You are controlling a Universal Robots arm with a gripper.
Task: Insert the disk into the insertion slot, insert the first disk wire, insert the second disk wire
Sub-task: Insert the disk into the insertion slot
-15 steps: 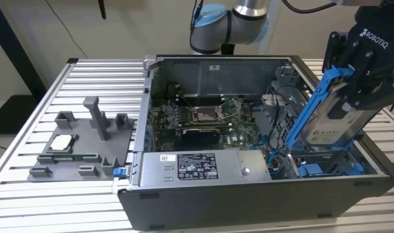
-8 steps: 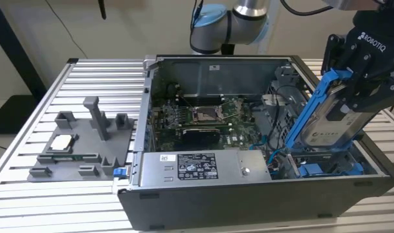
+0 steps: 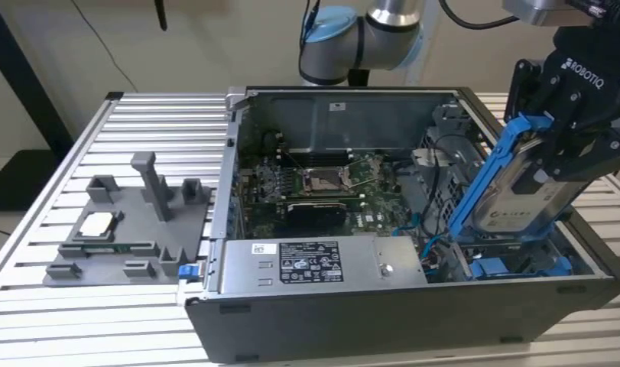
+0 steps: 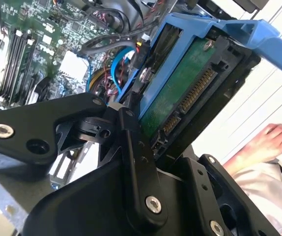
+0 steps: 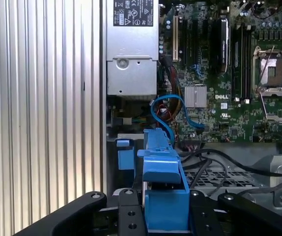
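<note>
The black gripper (image 3: 550, 162) hangs at the right side of the exterior view, over the near right corner of the open computer case (image 3: 391, 329). Its claw is closed firmly on the disk (image 3: 516, 191), with one finger on each broad face and nothing else in its hold. The disk sits in its bright blue carrier and stands steeply tilted. Its upper end leans toward the exterior view's right, and its lower end dips inside the case walls. That lower end is just above the insertion slot (image 3: 508, 256), and the disk is not seated flat in it. Whether the end touches the bay's metal cannot be told. In the second wrist view the disk's green circuit board (image 4: 180, 86) and its row of connector contacts face the camera, and a black finger (image 4: 133, 147) presses beside them. In the first wrist view the blue carrier (image 5: 164, 196) rises between the two finger bases, and a loose blue cable (image 5: 166, 105) loops over the case floor beyond it. The grey power-supply box (image 3: 320, 264) lies along the case's front edge, with the green motherboard (image 3: 330, 183) behind it. On the slatted metal table (image 3: 44, 306), at the exterior view's left, rests a grey fixture tray (image 3: 126, 229). A person's hand (image 4: 271, 140) rests beyond the case in the second wrist view.
</note>
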